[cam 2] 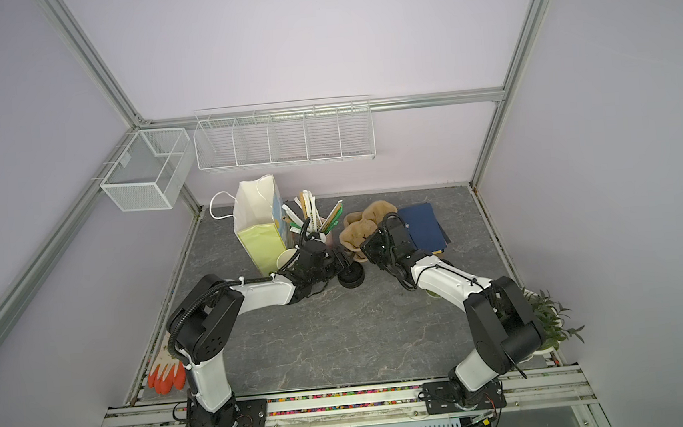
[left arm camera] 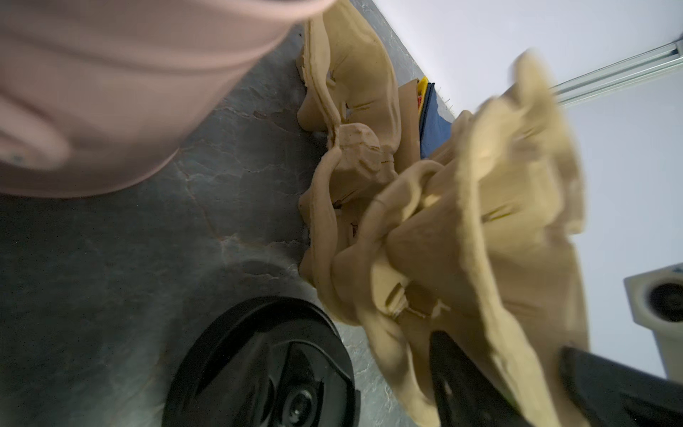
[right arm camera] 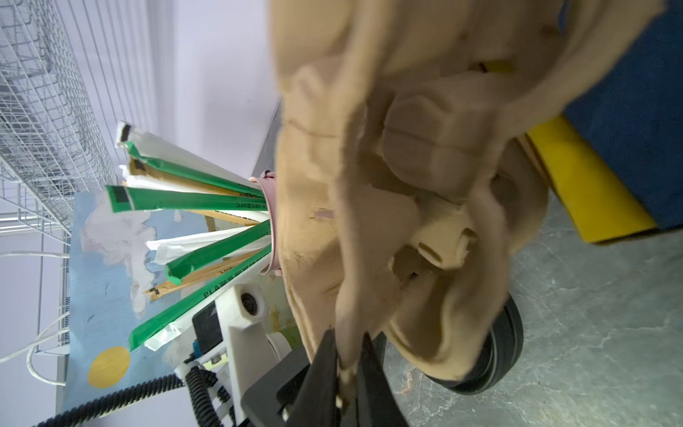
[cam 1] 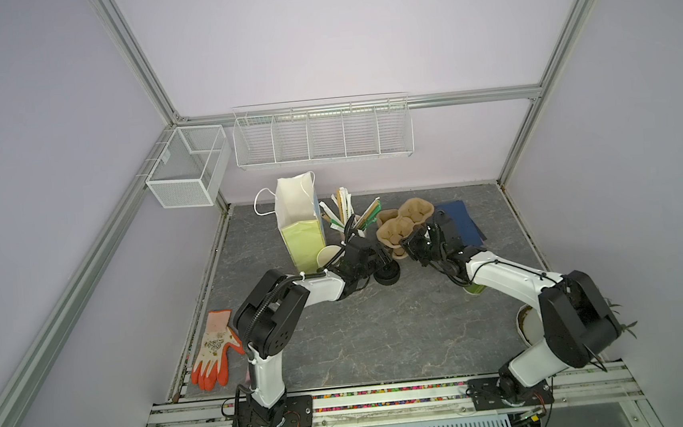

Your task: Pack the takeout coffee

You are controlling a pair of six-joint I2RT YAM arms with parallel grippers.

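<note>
My right gripper [right arm camera: 347,355] is shut on the rim of a tan pulp cup carrier [right arm camera: 406,222], which hangs tilted and blurred above the rest of the carrier stack [cam 1: 410,213]. In both top views that gripper [cam 1: 407,245] [cam 2: 365,248] sits at the stack's near edge. My left gripper [cam 1: 383,259] [cam 2: 345,262] hovers open just above a stack of black lids [cam 1: 387,278] [left arm camera: 266,369] and holds nothing. A sliver of a green cup [cam 1: 475,289] [cam 2: 433,292] shows under my right forearm. It may be the takeout coffee, but its top is hidden.
A white-and-green paper bag [cam 1: 298,218] stands open at the back left, with a lidless cup [cam 1: 328,255] standing by it. A pink cup of wrapped straws [cam 1: 346,218] is beside it. Blue folders [cam 1: 461,221] lie to the right of the carriers. An orange glove [cam 1: 215,349] and a potted plant [cam 2: 548,319] flank the table.
</note>
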